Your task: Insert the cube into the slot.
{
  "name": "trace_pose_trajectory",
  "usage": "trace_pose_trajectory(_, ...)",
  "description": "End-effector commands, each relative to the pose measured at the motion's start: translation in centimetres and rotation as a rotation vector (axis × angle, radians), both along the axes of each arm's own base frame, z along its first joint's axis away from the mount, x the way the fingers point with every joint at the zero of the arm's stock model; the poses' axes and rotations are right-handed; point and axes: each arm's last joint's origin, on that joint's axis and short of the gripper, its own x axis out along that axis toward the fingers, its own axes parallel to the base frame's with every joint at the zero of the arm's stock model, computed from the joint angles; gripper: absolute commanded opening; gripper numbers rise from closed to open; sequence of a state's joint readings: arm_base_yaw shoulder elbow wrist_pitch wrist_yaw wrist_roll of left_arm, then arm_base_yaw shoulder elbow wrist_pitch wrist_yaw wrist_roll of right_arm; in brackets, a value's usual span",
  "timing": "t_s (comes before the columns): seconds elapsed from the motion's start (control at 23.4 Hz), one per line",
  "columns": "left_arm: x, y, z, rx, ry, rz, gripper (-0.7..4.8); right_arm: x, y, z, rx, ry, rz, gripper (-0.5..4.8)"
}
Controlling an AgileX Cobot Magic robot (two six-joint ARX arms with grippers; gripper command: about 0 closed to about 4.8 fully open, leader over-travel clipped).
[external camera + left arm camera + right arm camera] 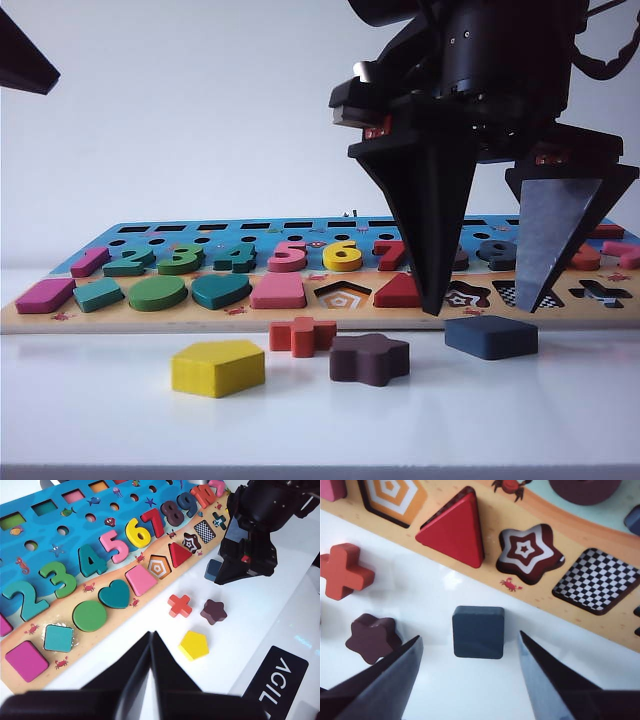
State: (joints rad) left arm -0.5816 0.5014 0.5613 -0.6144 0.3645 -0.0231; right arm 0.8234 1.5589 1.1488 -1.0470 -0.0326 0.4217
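Cube (478,631) lies flat on the table (470,695), just beside the puzzle board (540,597), near its checkered slot (596,581). Right gripper (470,672) hangs over the cube, fingers apart, touching nothing. Left gripper (151,652) is closed and empty, apart from the board.

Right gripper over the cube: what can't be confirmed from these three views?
- Exact height of right gripper above the cube: exterior view shows the gap only roughly.
- Left wrist view: right arm hides part of the cube.
- Exterior view: right gripper's fingers cover part of the slot.
- Left gripper: shut, idle.
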Motion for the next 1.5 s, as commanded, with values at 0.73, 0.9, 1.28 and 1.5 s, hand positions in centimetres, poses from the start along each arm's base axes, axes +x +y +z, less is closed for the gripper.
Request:
trace_pose_trajectory(0.73, 0.0, 0.0, 0.2, -0.008, -0.016, -0.005, 0.07, 0.6, 0.5, -1.2, -0.031, 0.015, -0.002, 2.70)
trace_pose_trajectory(0.9, 0.0, 0.0, 0.2, -0.008, -0.016, -0.005, 0.07, 0.4, 0.3, -1.2, -0.051, 0.032, -0.002, 2.31)
trace_pose_trajectory(1.28, 0.0, 0.0, 0.2, -0.008, -0.016, -0.005, 0.07, 0.4, 0.4, -1.2, -0.044, 0.026, -0.003, 1.89)
trace_pose_trajectory(1.5, 0.0, 0.0, 0.2, -0.008, -0.016, -0.005, 0.07, 0.4, 0.4, -0.9, -0.030, 0.014, -0.003, 1.24)
